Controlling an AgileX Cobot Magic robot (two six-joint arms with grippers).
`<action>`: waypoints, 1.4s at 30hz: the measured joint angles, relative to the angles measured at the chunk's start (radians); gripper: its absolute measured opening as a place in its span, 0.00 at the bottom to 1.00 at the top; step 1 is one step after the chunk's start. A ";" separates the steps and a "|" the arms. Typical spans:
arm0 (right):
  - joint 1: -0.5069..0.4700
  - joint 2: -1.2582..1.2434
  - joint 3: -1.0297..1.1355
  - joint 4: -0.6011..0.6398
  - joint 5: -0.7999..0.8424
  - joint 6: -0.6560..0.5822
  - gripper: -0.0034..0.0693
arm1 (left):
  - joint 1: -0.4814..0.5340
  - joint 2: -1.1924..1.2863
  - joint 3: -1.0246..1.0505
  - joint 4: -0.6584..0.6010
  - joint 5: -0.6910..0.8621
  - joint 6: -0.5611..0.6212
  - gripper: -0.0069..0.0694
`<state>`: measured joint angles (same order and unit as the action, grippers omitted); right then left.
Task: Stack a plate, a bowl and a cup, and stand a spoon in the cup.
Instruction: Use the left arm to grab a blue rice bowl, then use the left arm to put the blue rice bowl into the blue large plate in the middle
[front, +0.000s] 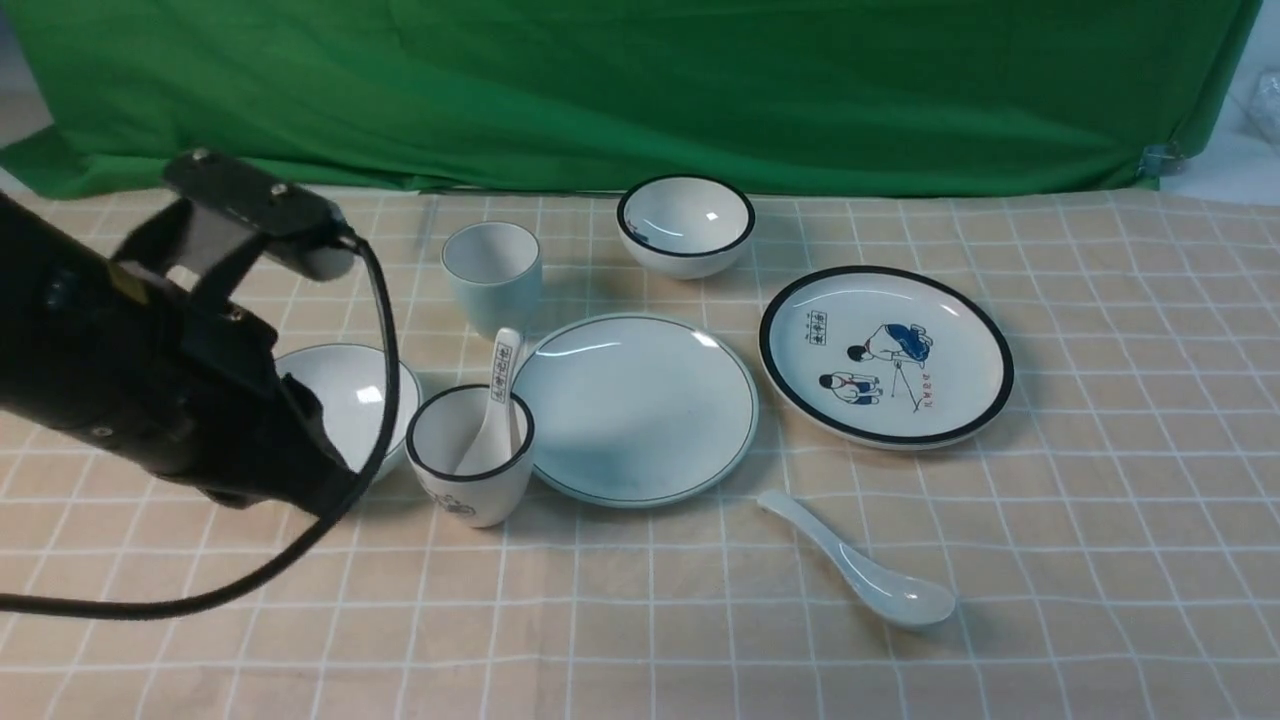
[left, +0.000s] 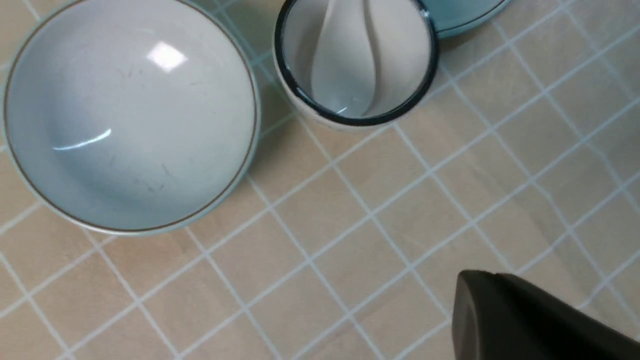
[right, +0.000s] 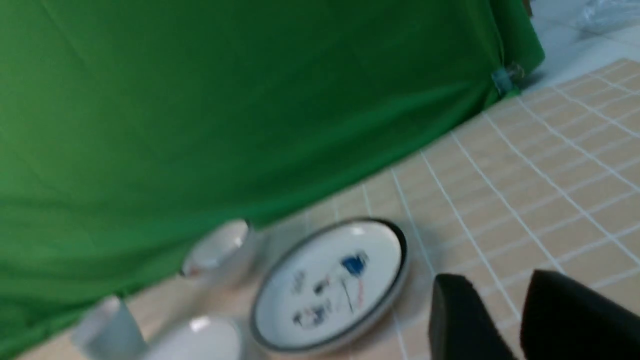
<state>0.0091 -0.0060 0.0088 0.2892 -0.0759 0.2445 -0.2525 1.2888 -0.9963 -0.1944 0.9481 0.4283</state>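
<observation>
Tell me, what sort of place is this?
Probably a test or practice set-up rather than a kitchen: a green cloth hangs as a backdrop, crockery like the cartoon plate lies spread on a grid-patterned surface, and a robot arm reaches in.

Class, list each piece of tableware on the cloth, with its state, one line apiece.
Blue-green plate: flat, bare
Wide bowl: upright, empty
Plain cup: upright
Plain spoon: lying on the cloth
Black-rimmed cup: upright, holding a spoon
Black-rimmed bowl: upright, empty
Cartoon plate: face up, bare
</observation>
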 joint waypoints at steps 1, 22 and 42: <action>0.004 0.000 -0.006 0.006 -0.004 0.023 0.34 | 0.001 0.039 -0.002 0.044 -0.007 0.012 0.11; 0.243 0.511 -0.563 0.020 0.637 -0.450 0.19 | 0.033 0.443 -0.003 0.306 -0.345 0.354 0.54; 0.243 0.511 -0.564 0.022 0.640 -0.500 0.20 | -0.081 0.186 -0.287 0.220 -0.064 0.133 0.14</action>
<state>0.2524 0.5055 -0.5557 0.3107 0.5640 -0.2553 -0.3338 1.4745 -1.2837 0.0255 0.8836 0.5618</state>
